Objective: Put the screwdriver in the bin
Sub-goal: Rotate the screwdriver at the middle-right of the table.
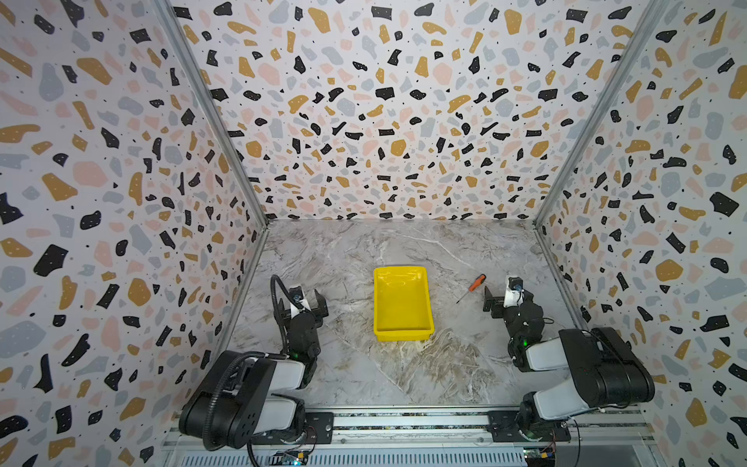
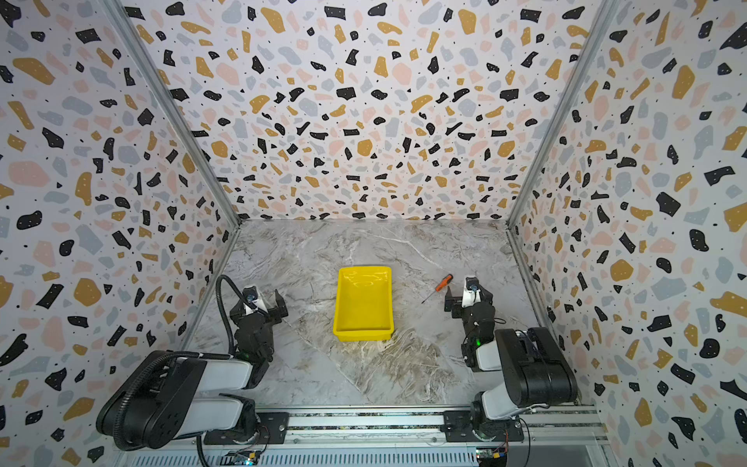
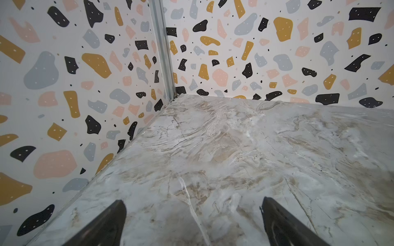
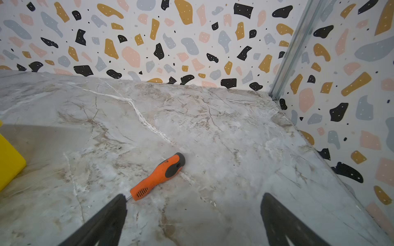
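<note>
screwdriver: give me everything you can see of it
Small screwdriver: orange handle with dark grey inlay and cap end, slotted near the neck, thin dark metal shaft. It lies flat on the marble table, free, between the bin and the open right gripper, touching neither. Handle points toward the back wall, tip slants toward the bin.

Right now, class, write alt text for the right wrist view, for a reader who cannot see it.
An orange-handled screwdriver lies on the marble table just ahead of the open fingers of the right gripper. A corner of the yellow bin shows at the edge.
</note>
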`<move>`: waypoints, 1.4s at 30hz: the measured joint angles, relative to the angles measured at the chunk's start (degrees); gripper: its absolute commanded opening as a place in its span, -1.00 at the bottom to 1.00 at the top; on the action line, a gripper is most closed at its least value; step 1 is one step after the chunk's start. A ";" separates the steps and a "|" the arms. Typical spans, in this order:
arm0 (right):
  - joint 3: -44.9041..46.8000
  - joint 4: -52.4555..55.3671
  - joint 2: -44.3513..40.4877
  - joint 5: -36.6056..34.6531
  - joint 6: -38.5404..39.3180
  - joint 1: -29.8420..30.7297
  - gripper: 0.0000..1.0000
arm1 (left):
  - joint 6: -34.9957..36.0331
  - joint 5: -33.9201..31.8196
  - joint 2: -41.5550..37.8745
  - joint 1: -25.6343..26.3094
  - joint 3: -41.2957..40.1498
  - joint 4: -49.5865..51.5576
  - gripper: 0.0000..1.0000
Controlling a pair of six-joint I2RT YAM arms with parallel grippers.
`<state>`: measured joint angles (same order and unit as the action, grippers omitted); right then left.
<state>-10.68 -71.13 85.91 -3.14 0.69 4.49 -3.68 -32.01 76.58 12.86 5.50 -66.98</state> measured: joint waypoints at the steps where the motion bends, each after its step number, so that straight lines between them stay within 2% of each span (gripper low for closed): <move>1: 0.00 -0.02 0.00 0.17 -0.02 -0.13 0.98 | 0.00 0.02 0.00 0.00 0.00 0.00 1.00; 42: 0.00 -0.02 0.00 0.55 -0.17 -0.17 0.98 | 0.02 0.00 0.02 -0.02 0.02 0.00 0.99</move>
<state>-10.68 -71.16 85.91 -2.59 0.51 4.32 -3.66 -32.01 76.60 12.84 5.52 -66.98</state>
